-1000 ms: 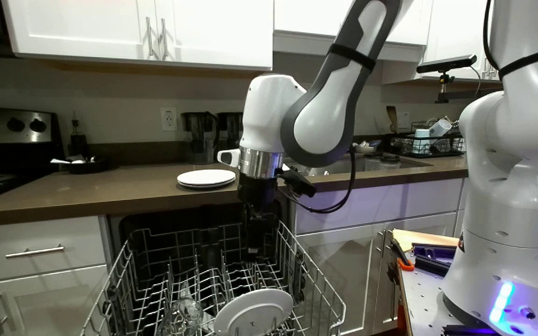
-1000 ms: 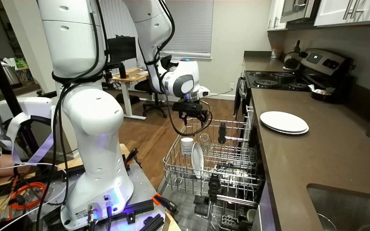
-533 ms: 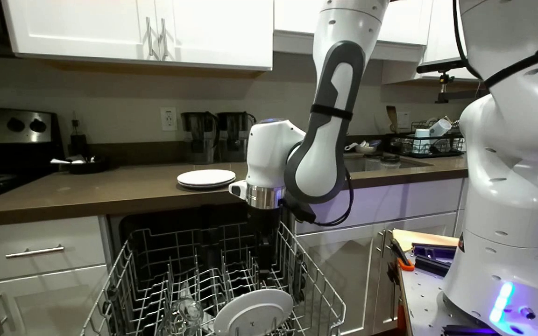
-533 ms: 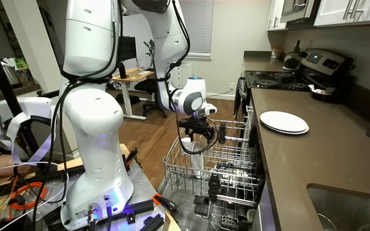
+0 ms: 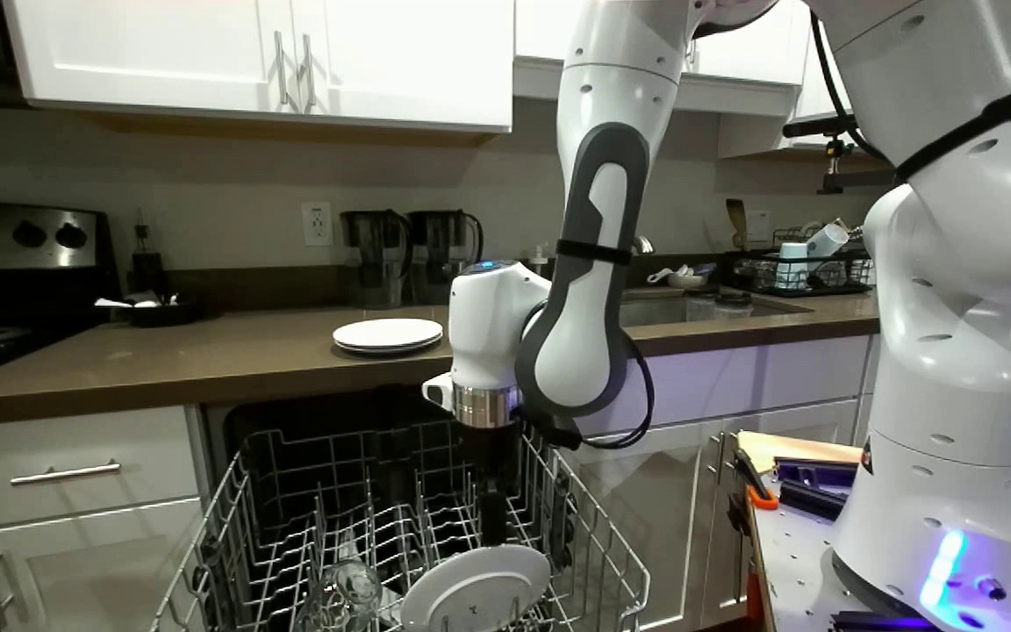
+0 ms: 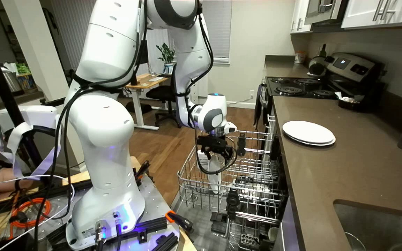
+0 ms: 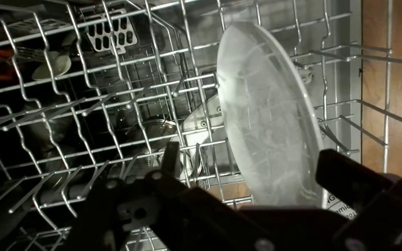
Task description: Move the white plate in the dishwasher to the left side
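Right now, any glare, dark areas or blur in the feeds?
In an exterior view, upper cabinets nearly blown out, gripper blending into the dark dishwasher; in the wrist view, deep shadow at frame left, pale sheen on the white plate, gripper fingers slightly soft.

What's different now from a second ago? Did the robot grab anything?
The open gripper moved down toward the white plate in the dishwasher rack. Nothing was visibly gripped or let go. The stacked plates and the glass stayed put.

a white plate [image 5: 476,585] leans in the dishwasher rack [image 5: 598,512], dark jaws at its upper rim.
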Motion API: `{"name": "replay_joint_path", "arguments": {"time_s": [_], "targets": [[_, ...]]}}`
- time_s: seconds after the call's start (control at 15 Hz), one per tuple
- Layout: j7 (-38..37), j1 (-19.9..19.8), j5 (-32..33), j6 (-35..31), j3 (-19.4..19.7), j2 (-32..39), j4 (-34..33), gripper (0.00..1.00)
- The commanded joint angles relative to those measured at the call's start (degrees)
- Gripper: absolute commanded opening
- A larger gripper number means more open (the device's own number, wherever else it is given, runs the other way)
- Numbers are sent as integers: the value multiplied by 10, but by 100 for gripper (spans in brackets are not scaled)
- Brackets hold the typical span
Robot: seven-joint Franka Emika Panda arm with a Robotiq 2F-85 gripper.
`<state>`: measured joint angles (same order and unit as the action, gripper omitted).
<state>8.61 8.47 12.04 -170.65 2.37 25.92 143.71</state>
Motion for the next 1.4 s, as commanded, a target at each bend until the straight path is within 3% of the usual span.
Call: {"name": "replay_joint_path", "arguments": {"time_s": [0.0, 0.53, 0.87, 1.33], "targets": [[-13, -4, -5, 12, -13, 23, -19, 100], [-35, 51, 30, 12, 43, -59, -5, 100], [-30, 35, 22, 52, 17, -55, -7, 100], [0, -9, -20, 177, -53, -54, -8, 100]]}}
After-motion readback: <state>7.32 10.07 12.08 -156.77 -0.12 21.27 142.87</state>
